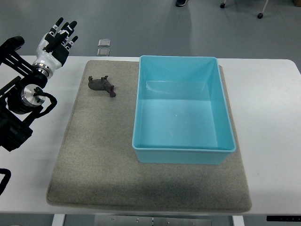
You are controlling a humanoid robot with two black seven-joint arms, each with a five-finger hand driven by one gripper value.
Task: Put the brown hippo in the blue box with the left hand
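A small brown hippo (102, 85) lies on its side on the grey mat (94, 155), near the mat's far left corner. The blue box (182, 149) stands to its right on the same mat and holds nothing. My left hand (60, 38) hovers over the table's far left corner, up and to the left of the hippo, with its fingers stretched out and nothing in them. The right arm does not show.
The mat lies on a white table (273, 122). Two small clear square pieces (104, 46) lie on the floor beyond the table's far edge. Chair wheels (259, 15) and a shoe (181, 3) show at the top.
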